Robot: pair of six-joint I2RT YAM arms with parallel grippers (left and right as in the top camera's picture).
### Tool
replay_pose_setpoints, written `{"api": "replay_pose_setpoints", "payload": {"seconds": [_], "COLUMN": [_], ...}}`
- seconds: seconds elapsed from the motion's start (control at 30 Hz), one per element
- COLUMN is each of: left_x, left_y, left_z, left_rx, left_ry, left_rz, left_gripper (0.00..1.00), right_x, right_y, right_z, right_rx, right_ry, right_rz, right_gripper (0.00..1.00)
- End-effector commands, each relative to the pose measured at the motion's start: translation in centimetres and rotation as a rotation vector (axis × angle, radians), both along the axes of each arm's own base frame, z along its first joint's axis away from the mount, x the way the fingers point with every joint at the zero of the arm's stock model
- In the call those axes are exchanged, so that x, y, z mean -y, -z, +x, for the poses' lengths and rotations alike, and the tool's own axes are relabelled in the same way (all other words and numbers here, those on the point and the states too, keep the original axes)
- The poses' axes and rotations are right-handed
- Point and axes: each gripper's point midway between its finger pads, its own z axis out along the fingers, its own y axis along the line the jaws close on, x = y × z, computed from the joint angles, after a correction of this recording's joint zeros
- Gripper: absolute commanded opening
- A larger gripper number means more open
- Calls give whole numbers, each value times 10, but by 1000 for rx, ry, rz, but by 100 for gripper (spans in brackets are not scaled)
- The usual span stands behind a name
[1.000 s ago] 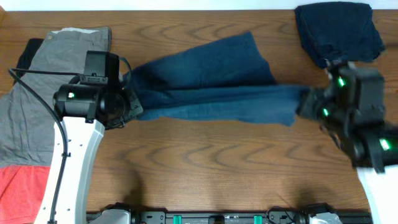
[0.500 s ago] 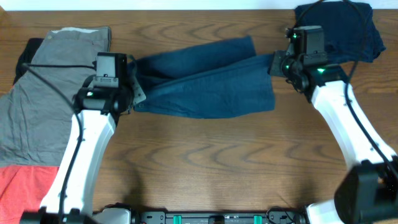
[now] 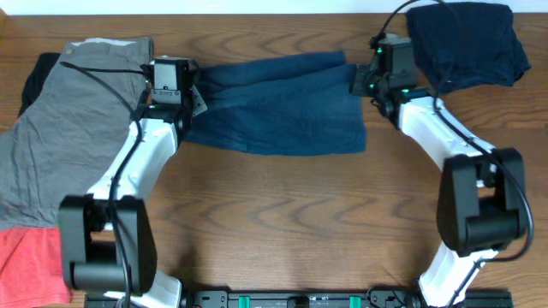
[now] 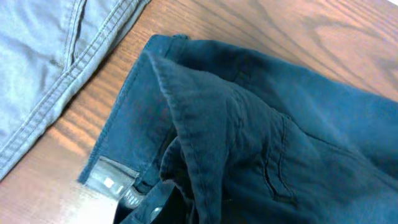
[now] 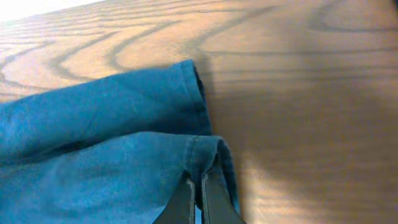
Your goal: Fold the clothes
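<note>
Nearest the arm bases the wooden table (image 3: 282, 222) lies bare in the middle, and a coral-red piece (image 3: 26, 261) sits at its near left corner. It runs under the lower edge of a wide grey garment (image 3: 68, 137) spread flat along the left side. Beyond the bare wood, the blue denim garment (image 3: 274, 111) lies across the far half of the table, stretched sideways between the two arms. Its upper layer is held up off the wood, its near edge hangs in a shallow curve, and its far edge runs almost straight. The left gripper (image 3: 193, 92) is at the garment's left end, just beside the grey garment. In the left wrist view the waistband end bunches up into a ridge that runs down between the fingers, so this pincer appears clamped on the cloth, though the fingertips are mostly hidden under the fold. The right gripper (image 3: 358, 83) is at the far right corner of the garment. In its wrist view the two fingers (image 5: 185, 202) are pressed together with the hemmed edge pinched between them. Farther back, a navy pile (image 3: 462, 43) is heaped at the far right corner of the table, apart from the blue garment. A black piece (image 3: 36, 73) shows from under the grey garment at the far left.
</note>
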Motion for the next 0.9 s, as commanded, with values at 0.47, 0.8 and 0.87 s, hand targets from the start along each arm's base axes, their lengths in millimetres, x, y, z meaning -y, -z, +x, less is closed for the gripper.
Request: {"api": "replay_pose_setpoints", "payload": {"seconds": [0.47,0.8,0.87], "left_x": [-1,21,24], "left_y": [-45,-58,-63], "left_z": [59,7,-7], "left_rx": [255,-50,-84], "left_ry": [56,311,344], "left_rz": [54,71,69], "left_gripper": [98,98,98], "right_x": [-28,-55,-57], "right_y": [-22,-44,-34], "right_z": [49,-13,-31], "right_rx": [274,58,-21], "right_ry": [-34,-234,-264], "right_rz": [20,69,37], "right_gripper": [99,99,94]}}
